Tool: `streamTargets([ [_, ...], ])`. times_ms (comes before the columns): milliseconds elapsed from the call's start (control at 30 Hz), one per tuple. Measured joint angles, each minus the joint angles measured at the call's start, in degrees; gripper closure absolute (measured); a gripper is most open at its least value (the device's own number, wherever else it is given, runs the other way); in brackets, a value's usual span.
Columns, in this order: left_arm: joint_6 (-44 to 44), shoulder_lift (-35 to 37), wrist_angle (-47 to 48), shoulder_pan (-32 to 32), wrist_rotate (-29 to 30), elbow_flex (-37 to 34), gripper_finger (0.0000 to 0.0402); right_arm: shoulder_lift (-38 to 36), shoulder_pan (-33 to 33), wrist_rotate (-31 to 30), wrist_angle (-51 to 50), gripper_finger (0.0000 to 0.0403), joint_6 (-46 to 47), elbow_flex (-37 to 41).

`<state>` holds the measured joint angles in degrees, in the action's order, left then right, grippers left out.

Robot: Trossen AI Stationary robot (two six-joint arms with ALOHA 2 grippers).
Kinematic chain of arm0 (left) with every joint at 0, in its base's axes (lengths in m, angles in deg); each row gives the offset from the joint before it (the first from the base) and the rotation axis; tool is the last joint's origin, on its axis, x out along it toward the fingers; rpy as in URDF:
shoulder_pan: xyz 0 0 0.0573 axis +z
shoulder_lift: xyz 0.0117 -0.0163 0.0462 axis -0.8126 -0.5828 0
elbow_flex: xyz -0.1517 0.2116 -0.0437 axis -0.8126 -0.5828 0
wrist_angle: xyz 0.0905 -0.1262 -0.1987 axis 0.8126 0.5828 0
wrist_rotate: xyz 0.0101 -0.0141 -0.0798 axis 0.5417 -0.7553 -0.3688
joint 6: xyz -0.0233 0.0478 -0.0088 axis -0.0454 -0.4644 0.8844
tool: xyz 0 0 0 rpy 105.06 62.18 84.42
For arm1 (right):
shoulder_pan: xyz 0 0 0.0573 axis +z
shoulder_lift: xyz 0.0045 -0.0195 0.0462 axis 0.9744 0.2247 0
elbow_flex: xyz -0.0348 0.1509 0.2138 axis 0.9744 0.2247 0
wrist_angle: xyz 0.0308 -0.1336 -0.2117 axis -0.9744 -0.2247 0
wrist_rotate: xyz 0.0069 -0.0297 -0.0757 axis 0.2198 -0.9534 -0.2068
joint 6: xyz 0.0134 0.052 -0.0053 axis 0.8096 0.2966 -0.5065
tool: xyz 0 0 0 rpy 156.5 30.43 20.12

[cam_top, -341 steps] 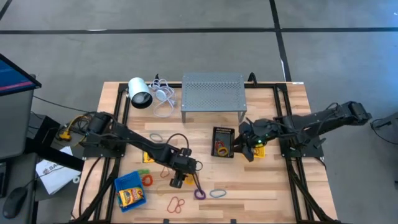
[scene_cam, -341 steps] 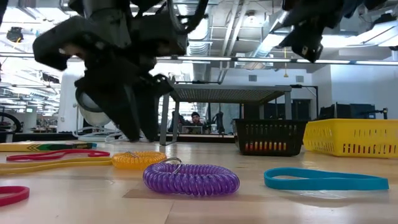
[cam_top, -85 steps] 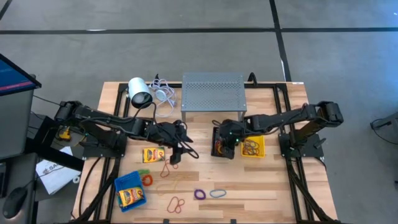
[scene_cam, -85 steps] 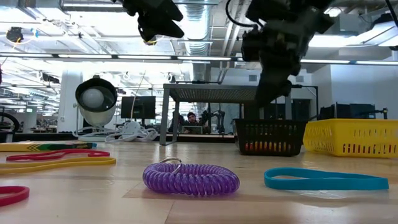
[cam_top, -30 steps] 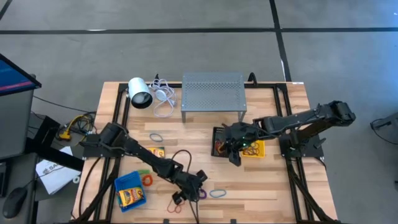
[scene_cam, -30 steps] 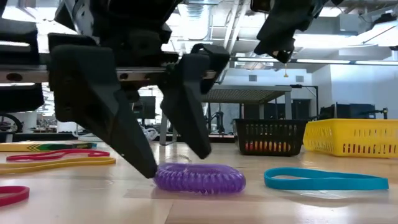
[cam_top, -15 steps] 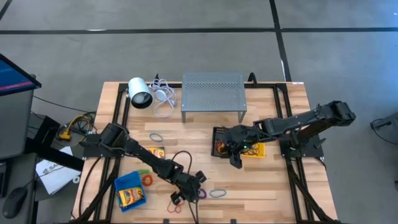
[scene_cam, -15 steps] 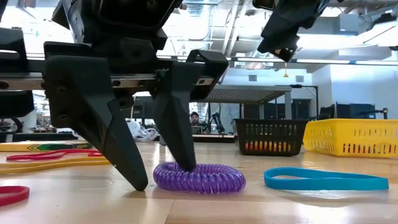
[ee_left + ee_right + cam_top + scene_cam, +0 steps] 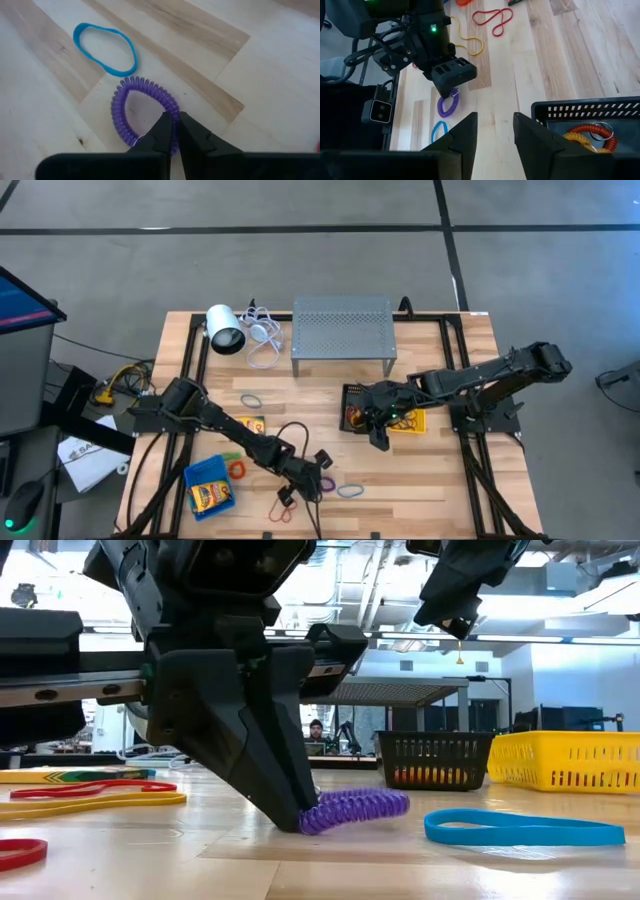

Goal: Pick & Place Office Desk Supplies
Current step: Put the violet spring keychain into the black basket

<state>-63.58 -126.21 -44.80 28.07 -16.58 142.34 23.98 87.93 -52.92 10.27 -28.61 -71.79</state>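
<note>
My left gripper [image 9: 312, 482] is low over the table's near edge, shut on the purple coil loop [image 9: 362, 806], which also appears as the purple coil loop [image 9: 120, 115] in the left wrist view. A pale blue band [image 9: 349, 491] lies flat just to the right of it. My right gripper [image 9: 381, 438] hangs open in the air beside the black bin [image 9: 357, 408], touching nothing. The yellow bin [image 9: 408, 418] stands to the right of the black one. The blue bin [image 9: 210, 488] holds a crayon box, and a second crayon box [image 9: 246, 426] lies on the wood. My left gripper pinches one side of the purple coil's ring [image 9: 171, 106] between its two fingertips, with one finger inside the loop and one outside. The fingers [image 9: 270, 780] come down slanting from above. The rest of the coil trails toward the table's right, low over the wood.
The grey perforated stand [image 9: 342, 328] and the white cylinder [image 9: 225, 330] with its cable sit by the far edge. Red loops [image 9: 285, 508], an orange loop [image 9: 237, 469] and a yellow band [image 9: 470, 47] lie around my left gripper. Bare wood lies near the right front corner.
My left gripper came down with its fingers open astride one side of the purple coil, then shut on it. The coil, flat a second ago, is squeezed at the held side and has shifted toward the table's right. My right arm moved a little.
</note>
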Motion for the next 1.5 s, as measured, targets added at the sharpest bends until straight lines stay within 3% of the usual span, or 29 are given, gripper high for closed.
streamTargets([
  [233,3.37,5.49,4.80,0.02,4.29,-0.20,0.0398,0.00,0.00,0.01,-0.13,0.0281,0.00,0.00],
  [433,8.04,16.70,11.95,0.10,11.20,-1.40,0.0399,0.00,-0.01,0.01,0.16,0.0281,-0.29,0.00],
  [567,11.77,25.68,10.89,1.91,11.81,-6.60,0.0400,0.02,0.05,0.03,3.09,0.0281,-3.81,0.00],
  [667,15.65,32.38,5.91,5.05,11.13,-12.23,0.0400,0.02,0.46,0.05,6.44,0.0281,-8.87,0.00],
  [800,22.82,40.69,-8.03,11.08,8.45,-21.64,0.0400,0.02,0.72,-0.92,7.78,0.0281,-16.26,-0.67],
  [1067,37.71,49.74,-33.60,21.83,-1.17,-35.54,0.0400,0.02,0.65,-13.77,7.97,0.0281,-30.99,-3.65],
  [1267,42.26,50.15,-34.52,24.14,-5.29,-36.70,0.0400,0.02,-0.65,-15.09,11.60,0.0271,-35.78,-3.95],
  [1500,45.87,49.12,-34.79,25.22,-5.80,-36.68,0.0400,0.02,-3.36,-15.03,14.32,0.0203,-36.59,-3.96],
])
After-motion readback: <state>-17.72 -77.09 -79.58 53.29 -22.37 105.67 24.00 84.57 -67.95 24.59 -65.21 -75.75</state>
